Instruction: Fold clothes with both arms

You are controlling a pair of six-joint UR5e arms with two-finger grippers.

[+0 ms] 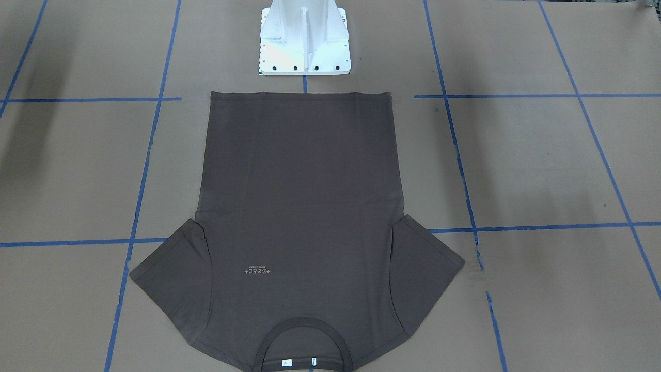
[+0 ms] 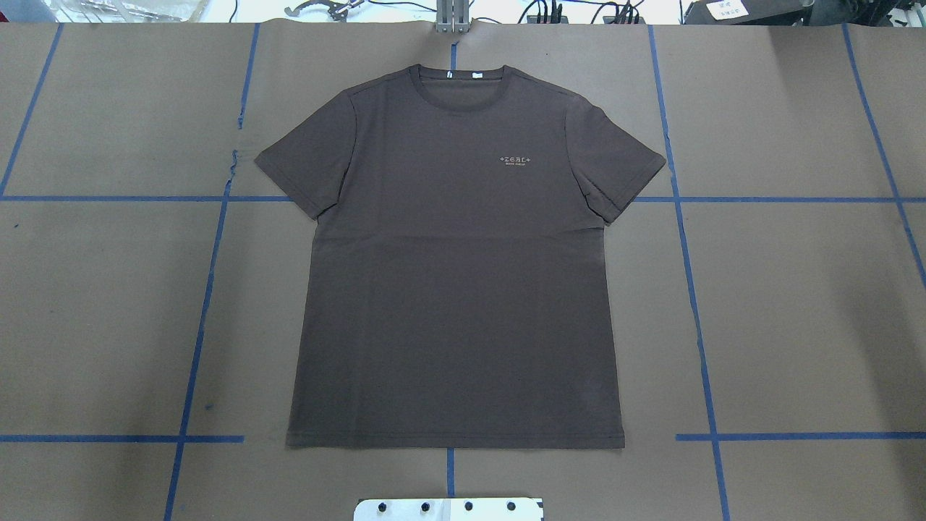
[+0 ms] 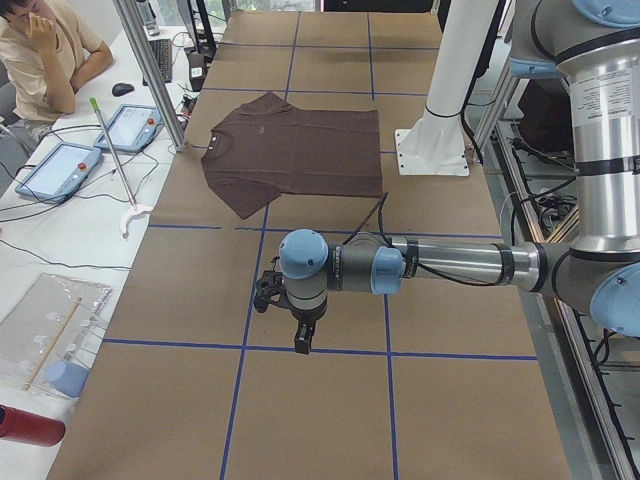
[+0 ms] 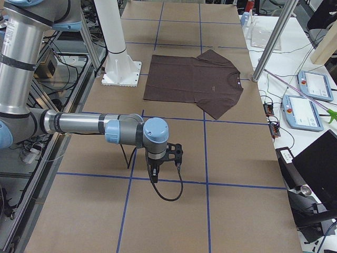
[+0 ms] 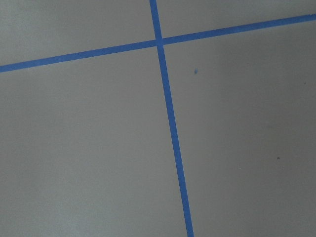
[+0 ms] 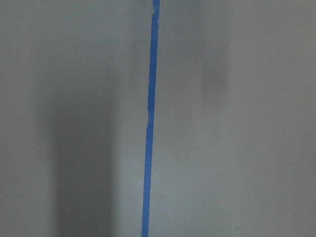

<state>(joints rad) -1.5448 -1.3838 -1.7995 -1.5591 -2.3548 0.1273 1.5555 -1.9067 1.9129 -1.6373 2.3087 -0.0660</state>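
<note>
Lying flat and smooth at the middle of the counter (image 2: pixel 796 289), the dark brown T-shirt (image 2: pixel 456 289) is spread chest up with its short sleeves out. Its ribbed round collar (image 2: pixel 463 72) is at the end away from my white pedestal (image 1: pixel 304 41), and its straight hem is nearest it. Small pale lettering (image 2: pixel 517 161) marks the chest. Blue tape lines (image 2: pixel 691 289) grid the matte brown surface. My left end effector (image 3: pixel 302 340) and right end effector (image 4: pixel 153 176) hang over bare counter, well apart from the cloth. From these side views I cannot tell whether either is apart or together.
</note>
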